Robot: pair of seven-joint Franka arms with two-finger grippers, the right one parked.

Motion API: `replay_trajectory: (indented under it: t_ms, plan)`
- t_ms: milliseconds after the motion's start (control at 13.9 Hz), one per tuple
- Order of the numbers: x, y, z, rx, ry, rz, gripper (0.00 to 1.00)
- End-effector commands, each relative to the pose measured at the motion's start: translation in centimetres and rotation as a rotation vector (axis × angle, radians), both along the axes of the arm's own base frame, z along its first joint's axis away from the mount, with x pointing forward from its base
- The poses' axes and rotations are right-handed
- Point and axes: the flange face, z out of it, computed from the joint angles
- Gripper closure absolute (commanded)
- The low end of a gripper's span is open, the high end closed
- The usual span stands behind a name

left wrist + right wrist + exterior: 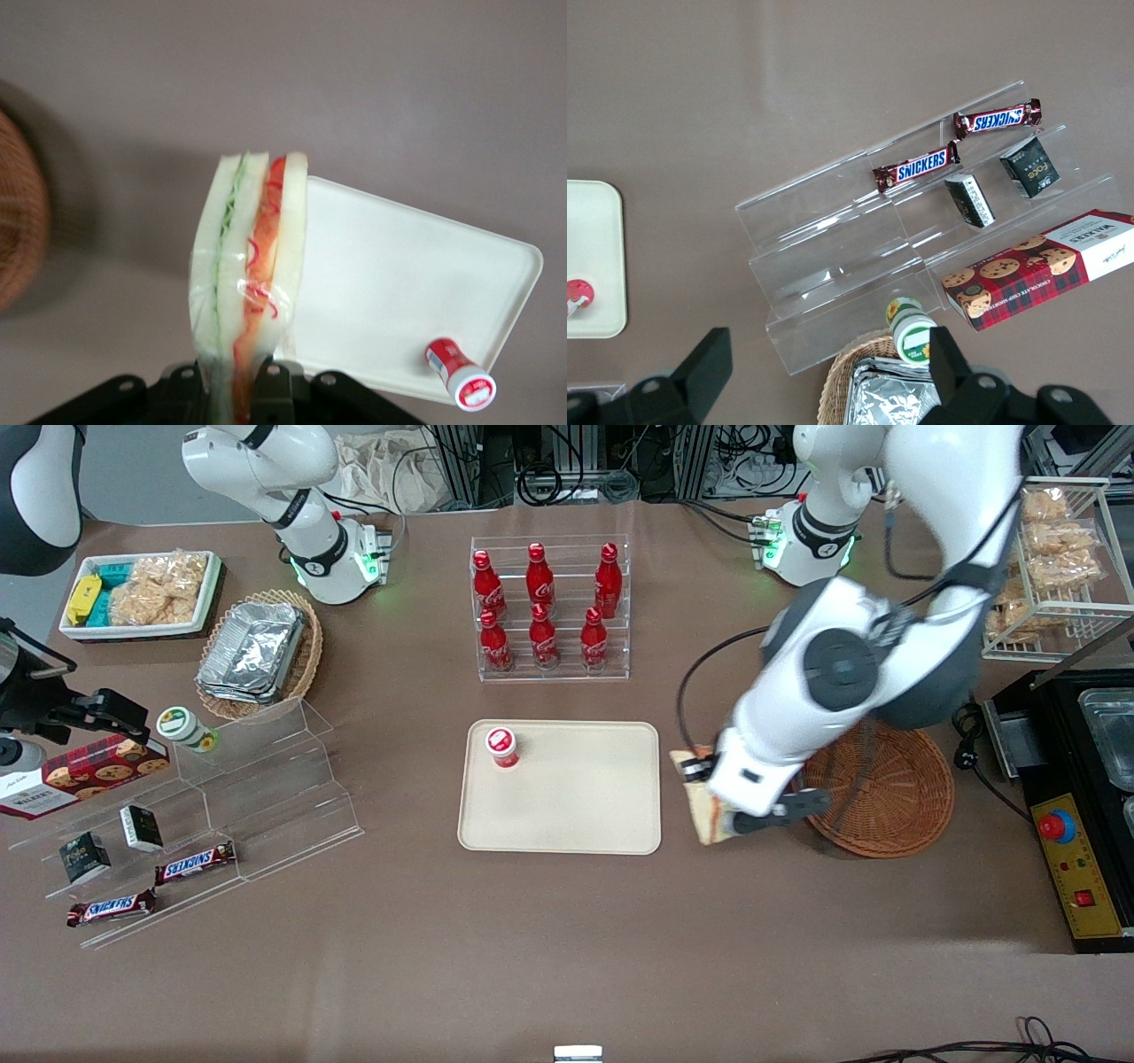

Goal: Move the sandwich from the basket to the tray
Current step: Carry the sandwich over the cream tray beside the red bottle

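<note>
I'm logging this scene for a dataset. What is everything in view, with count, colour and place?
sandwich: 1, white, held between basket and tray
basket: 1, reddish-brown, working arm's end
tray: 1, cream, table middle
small bottle: 1, red-capped, on tray
cola bottles: 6, red, in clear rack
foil containers: stack, silver, in tan basket
Snickers: 2, brown, on clear steps
cookie box: 1, red, parked arm's end
gripper: 1, jaws shut on sandwich, beside tray

sandwich (pixel 706 815): mostly covered by the arm in the front view; its end at the gripper (pixel 232 390) runs off the wrist picture's edge
fingers: tips not visible
basket (pixel 886 793): part hidden under the arm, near the fingers; cut by the frame in the wrist view
</note>
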Motion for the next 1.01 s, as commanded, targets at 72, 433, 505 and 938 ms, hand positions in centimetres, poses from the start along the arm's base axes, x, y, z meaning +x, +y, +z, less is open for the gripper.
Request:
replay_trajectory:
  t_ms: [72, 433, 505, 938]
  plan:
    - [-0.6, -5.7, -6.3, 0.006, -0.011, -0.009, 1.00]
    - [-3.1, -10.0, -16.8, 0.074, -0.016, -0.124, 1.00]
    - [-4.8, -11.7, -17.3, 0.087, -0.012, -0.151, 1.00]
    - [-6.2, -12.1, -18.7, 0.120, 0.010, -0.137, 0.00]
